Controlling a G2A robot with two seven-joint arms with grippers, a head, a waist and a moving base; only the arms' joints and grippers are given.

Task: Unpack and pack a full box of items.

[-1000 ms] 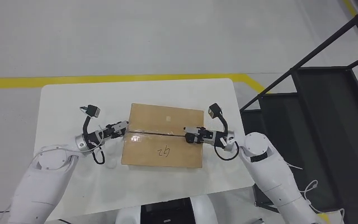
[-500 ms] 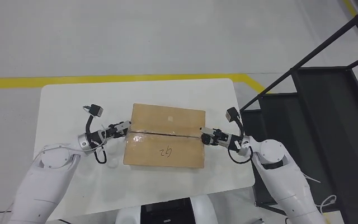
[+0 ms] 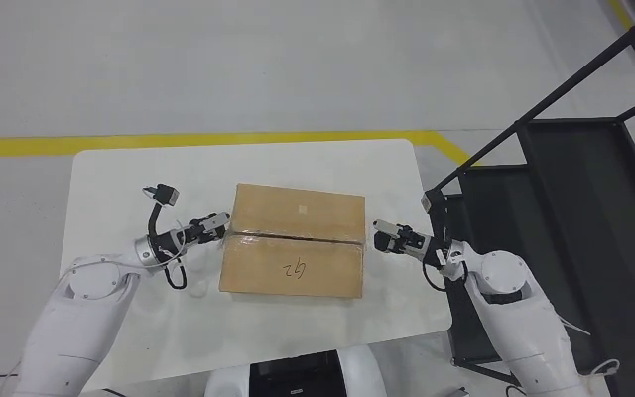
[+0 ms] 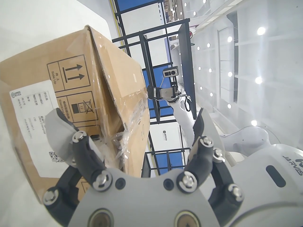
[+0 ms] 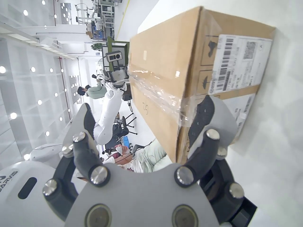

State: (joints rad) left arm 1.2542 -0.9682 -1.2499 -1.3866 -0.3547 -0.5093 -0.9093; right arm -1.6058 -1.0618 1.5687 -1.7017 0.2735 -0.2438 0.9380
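Though taped shut, the box lies between two spread grippers

While the white table (image 3: 109, 189) carries it at its middle, the cardboard box (image 3: 293, 263) lies closed with its flaps down. The left gripper (image 3: 222, 227), fingers wide, sits at the box end facing the table's left edge, perhaps touching the crumpled clear tape (image 4: 123, 138) there. The right gripper (image 3: 381, 234), fingers equally wide, hangs just beside the opposite end, apart from it.

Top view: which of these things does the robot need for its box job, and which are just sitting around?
Part of the job:
- cardboard box, closed
- clear tape over its top seam
- left hand and right hand, both open, one at each end of the box

Just around:
- white table
- dark metal steps
- yellow floor line
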